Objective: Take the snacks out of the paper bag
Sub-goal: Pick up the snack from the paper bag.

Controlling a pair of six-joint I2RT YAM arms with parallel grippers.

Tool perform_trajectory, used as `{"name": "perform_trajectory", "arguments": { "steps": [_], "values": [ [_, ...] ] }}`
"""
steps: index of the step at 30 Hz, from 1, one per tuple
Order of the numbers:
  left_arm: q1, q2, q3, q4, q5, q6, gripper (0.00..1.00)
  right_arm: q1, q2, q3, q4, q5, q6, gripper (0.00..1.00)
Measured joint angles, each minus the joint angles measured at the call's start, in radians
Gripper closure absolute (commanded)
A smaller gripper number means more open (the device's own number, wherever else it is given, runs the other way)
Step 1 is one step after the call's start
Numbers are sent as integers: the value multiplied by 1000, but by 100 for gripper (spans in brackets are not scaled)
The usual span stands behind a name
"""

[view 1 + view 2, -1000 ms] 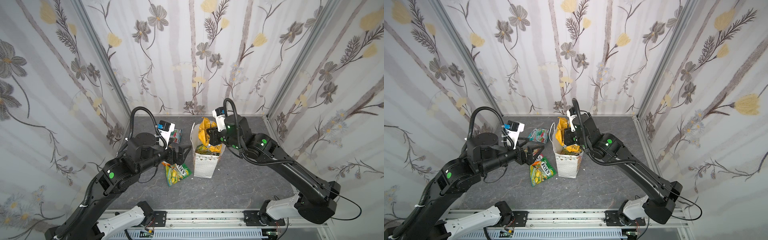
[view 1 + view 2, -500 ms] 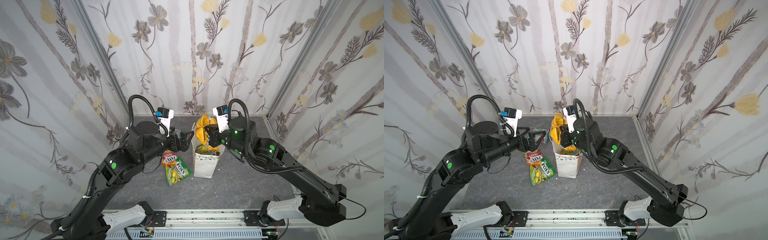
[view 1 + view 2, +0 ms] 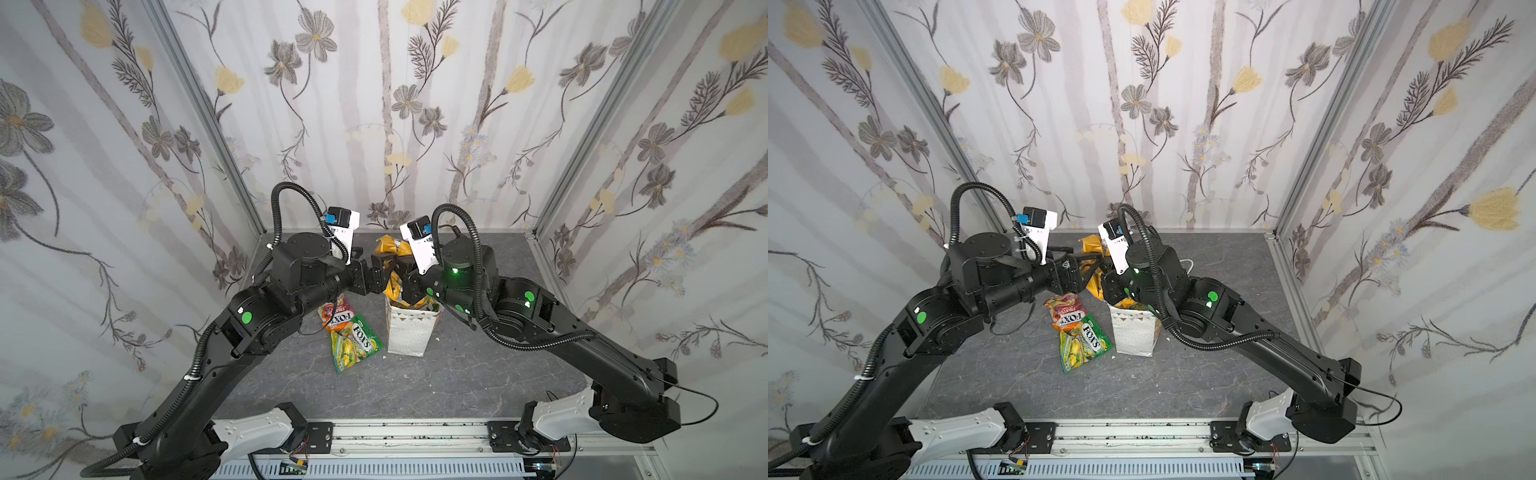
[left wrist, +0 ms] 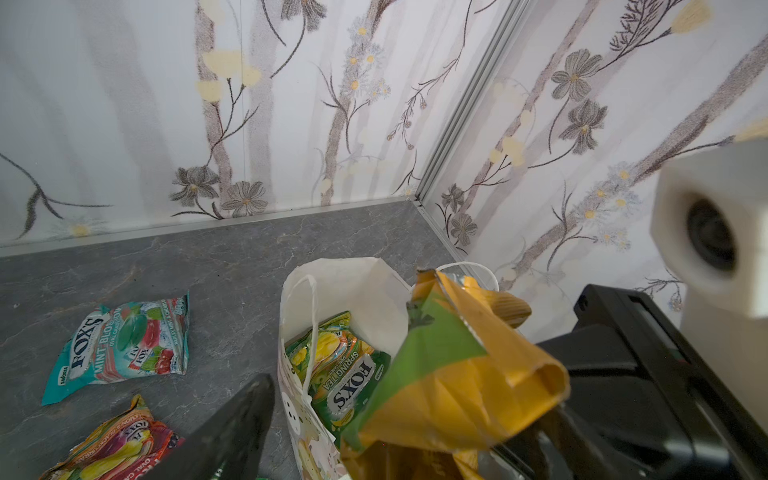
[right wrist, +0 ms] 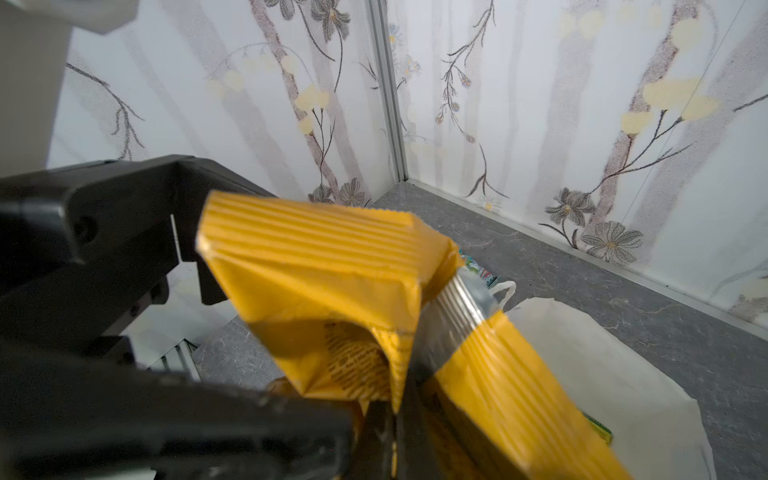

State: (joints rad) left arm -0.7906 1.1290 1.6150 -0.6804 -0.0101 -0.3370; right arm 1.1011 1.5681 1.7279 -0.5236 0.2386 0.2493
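Down on the grey marbled table (image 3: 457, 374), boxed in by flowery wallpaper walls (image 3: 374, 104), the white bag (image 3: 409, 336) stands upright near the middle. Just beside it, on the left arm's side, a red packet (image 3: 334, 316) lies touching a green packet (image 3: 353, 345), and a teal packet (image 4: 120, 345) sits farther back. A second green packet (image 4: 345, 374) is down inside the bag. The right gripper (image 3: 407, 282) is clamped on an orange pouch (image 5: 332, 270) poking out of the bag's mouth, kinda blocking it. The left gripper (image 3: 1088, 266) hangs spread wide next to the pouch.
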Motion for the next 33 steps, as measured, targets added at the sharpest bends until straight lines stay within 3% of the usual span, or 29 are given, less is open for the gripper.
{"name": "perform_trajectory", "arguments": {
  "steps": [13, 19, 24, 33],
  "values": [
    [2, -23, -63, 92, 47, 7, 70, 26, 12, 2, 1, -9, -34, 100],
    [2, -61, -111, 148, 63, 24, 86, 30, 7, 2, 13, -10, -42, 75],
    [2, -91, -140, 198, 64, 28, 100, 33, -24, -1, 40, -16, -50, 61],
    [2, -156, -192, 274, 46, 46, 100, 35, -152, -130, 162, -16, -72, 30]
  ]
}}
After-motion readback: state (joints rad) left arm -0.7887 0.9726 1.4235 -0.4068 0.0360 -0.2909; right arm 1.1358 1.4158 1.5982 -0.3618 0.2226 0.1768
